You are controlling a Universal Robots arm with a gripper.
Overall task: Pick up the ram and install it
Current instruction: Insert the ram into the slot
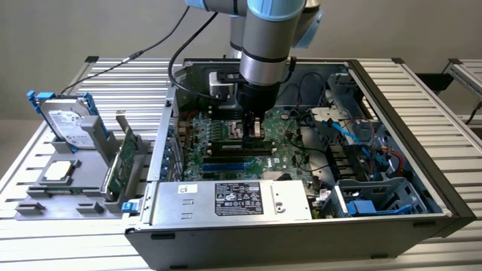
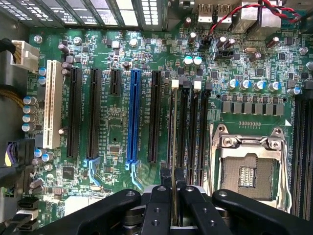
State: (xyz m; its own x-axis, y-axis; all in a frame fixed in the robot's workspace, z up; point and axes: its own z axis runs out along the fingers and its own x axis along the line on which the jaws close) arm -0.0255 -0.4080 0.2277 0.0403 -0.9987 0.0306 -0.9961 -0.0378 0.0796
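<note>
Ram (image 2: 172, 142) pinched edge-on in gripper (image 2: 173, 182), arm (image 1: 265, 51) upright above memory slots (image 2: 193, 137)

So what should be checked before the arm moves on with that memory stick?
1. The ram clamped edge-on in the gripper: ok.
2. Ram running parallel to the memory slots: ok.
3. Ram pressed fully into a slot: cannot tell.
4. White slot latch swung open: cannot tell.
5. Blue cable lying apart from the gripper, toward the exterior view's right: ok.
</note>
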